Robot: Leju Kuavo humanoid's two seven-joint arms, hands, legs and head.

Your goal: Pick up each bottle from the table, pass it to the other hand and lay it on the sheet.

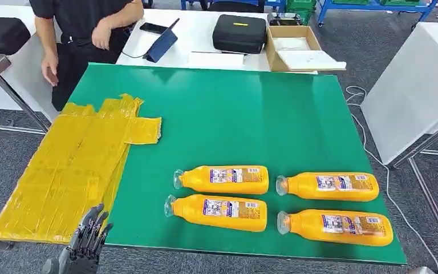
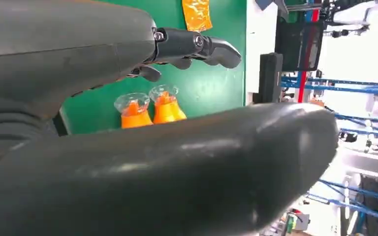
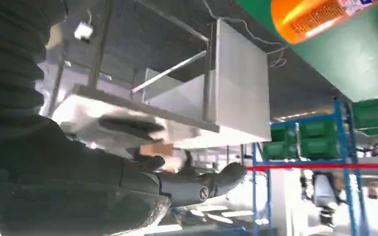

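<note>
Sheet: the yellow sheet (image 1: 68, 171) lay on the left part of the green table (image 1: 234, 114), overhanging its left edge; no bottle lay on it.
Left hand: the left hand (image 1: 88, 237) hovered at the near left corner of the table, just beside the sheet, its fingers (image 2: 197, 46) apart and holding nothing.
Bottles: four orange bottles lay on their sides in two rows of two, necks toward the sheet: far-left bottle (image 1: 222, 179), near-left bottle (image 1: 218, 212), far-right bottle (image 1: 328, 186), near-right bottle (image 1: 336, 226). All were apart from both hands.
Handling (judgement): the bottles looked full, so moderately heavy; the plastic walls probably stiff but smooth, and the round bodies likely to roll. The labelled mid-body looked the best place to take hold, with the neck end left free for the receiving hand. The clear caps looked too narrow and slick for a secure hold.
Right hand: the right hand (image 3: 177, 184) hung off the right edge of the table, well apart from the bottles; its fingers were apart.
</note>
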